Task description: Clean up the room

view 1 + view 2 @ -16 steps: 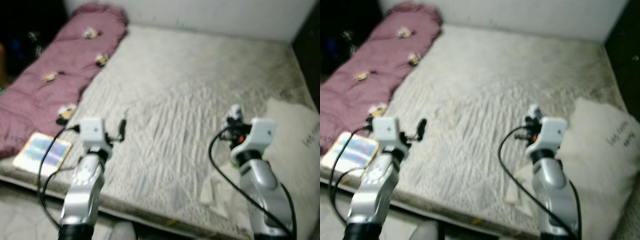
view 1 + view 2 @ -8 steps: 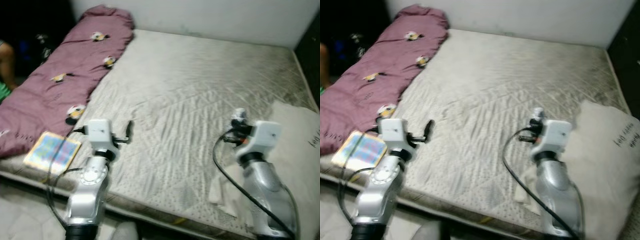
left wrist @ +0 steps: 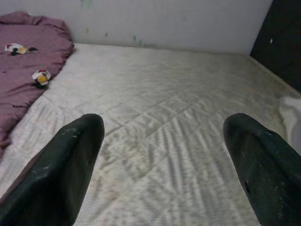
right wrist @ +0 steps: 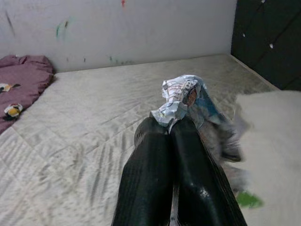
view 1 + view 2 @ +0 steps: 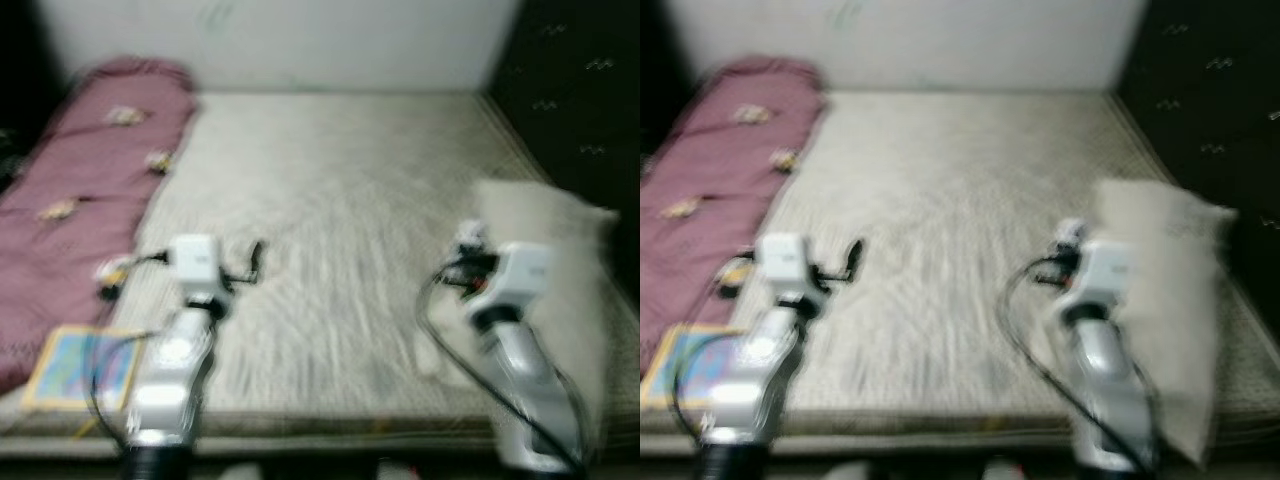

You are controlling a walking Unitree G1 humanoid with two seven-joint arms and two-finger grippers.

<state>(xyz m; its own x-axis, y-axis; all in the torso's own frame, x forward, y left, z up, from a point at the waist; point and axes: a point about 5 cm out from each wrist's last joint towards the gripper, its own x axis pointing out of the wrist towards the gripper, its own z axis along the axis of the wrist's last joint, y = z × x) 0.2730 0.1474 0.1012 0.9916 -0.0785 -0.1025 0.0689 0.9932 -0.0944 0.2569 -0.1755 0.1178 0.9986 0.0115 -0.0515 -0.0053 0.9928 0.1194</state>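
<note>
Keep your right hand (image 4: 171, 123) pinched firmly on the crumpled wrapper (image 4: 184, 97) — carry it clear of the bed (image 5: 340, 200); your left hand (image 3: 160, 141) — spread, empty.

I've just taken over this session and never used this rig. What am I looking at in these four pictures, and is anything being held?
The two wide, blurred pictures come from the robot's head, looking down at a bare mattress. A maroon quilt lies along its left side, a colourful book near the left front corner, and a white pillow on the right. The other two pictures come from wrist cameras. The left gripper has its jaws wide apart, empty. The right gripper has its jaws shut on a crumpled wrapper.
</note>
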